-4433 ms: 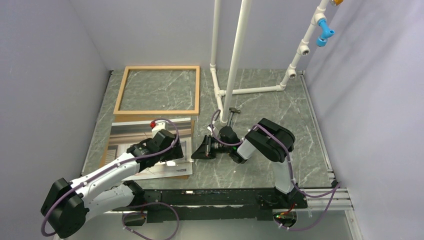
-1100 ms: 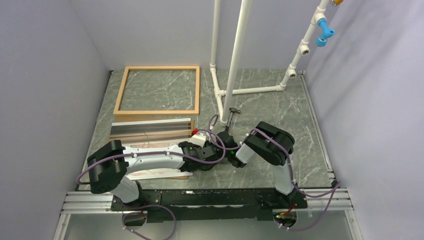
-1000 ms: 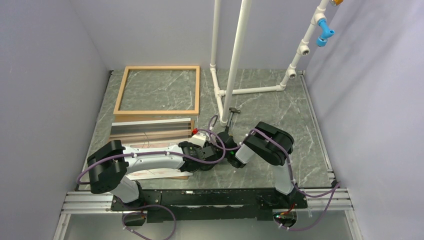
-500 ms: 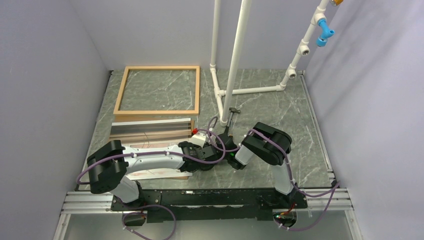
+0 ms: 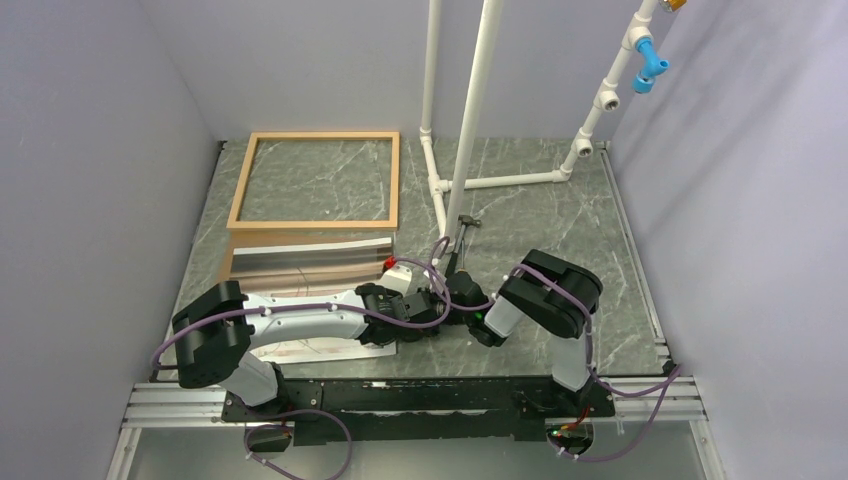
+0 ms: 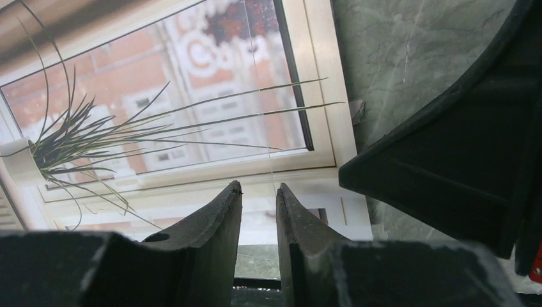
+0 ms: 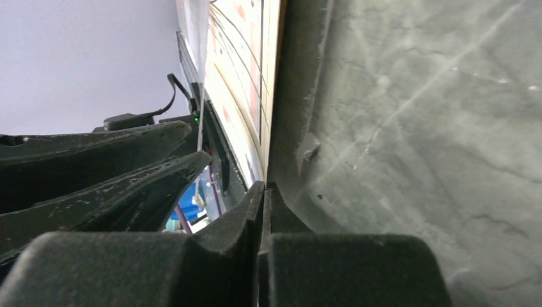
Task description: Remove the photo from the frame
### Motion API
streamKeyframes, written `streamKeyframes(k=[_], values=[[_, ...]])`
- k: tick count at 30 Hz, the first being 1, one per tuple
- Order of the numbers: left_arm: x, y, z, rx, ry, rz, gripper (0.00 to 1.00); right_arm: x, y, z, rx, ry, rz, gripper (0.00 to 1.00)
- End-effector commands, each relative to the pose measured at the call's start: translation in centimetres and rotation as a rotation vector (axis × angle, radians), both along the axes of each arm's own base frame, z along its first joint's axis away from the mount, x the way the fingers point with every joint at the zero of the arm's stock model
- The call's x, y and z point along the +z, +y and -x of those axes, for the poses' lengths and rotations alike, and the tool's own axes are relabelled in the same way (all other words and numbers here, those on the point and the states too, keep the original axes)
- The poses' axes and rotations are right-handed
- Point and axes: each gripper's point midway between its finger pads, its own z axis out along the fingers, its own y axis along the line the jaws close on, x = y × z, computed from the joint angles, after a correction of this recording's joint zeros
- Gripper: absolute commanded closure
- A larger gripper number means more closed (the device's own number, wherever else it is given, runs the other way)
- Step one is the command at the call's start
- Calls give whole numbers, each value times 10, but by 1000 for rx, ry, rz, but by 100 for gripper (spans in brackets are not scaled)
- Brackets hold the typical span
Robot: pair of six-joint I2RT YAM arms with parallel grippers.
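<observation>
The photo (image 6: 192,96) lies on the worktop (image 5: 540,220) at the lower left of the overhead view, apart from the frame (image 5: 312,224) just above it. The left pincer (image 6: 257,192) hovers at the photo's white border, its fingers narrowly spread. The right pincer (image 7: 264,188) is pressed together by the photo's side edge; whether it nips that edge is unclear.

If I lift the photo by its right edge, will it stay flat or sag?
Likely to sag: the photo looks like thin paper, almost no thickness edge-on in the right wrist view. Probably light, so a push may just slide it over the smooth table. A hard pinch could crease its white border.
</observation>
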Motion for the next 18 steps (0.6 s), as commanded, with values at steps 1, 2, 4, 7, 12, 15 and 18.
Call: streamKeyframes(k=[1,2,4,7,12,15,18], values=[[10,0,-4,8,-44,20,69,1,2,-3,-10,-6,-50,90],[10,-1,-4,9,-44,20,69,0,3,-4,-12,0,-52,86],[10,0,-4,8,-45,16,69,-5,5,-5,-8,2,-45,79],[11,1,-4,9,-48,18,69,-5,8,-7,-2,-7,-49,73],[12,-1,-5,6,-49,20,70,-3,15,-11,1,-11,-72,70],[12,-2,-5,6,-48,22,70,-1,19,-14,-1,-14,-90,70],[12,-2,-4,6,-46,20,70,-3,21,-18,-12,-26,-79,66]])
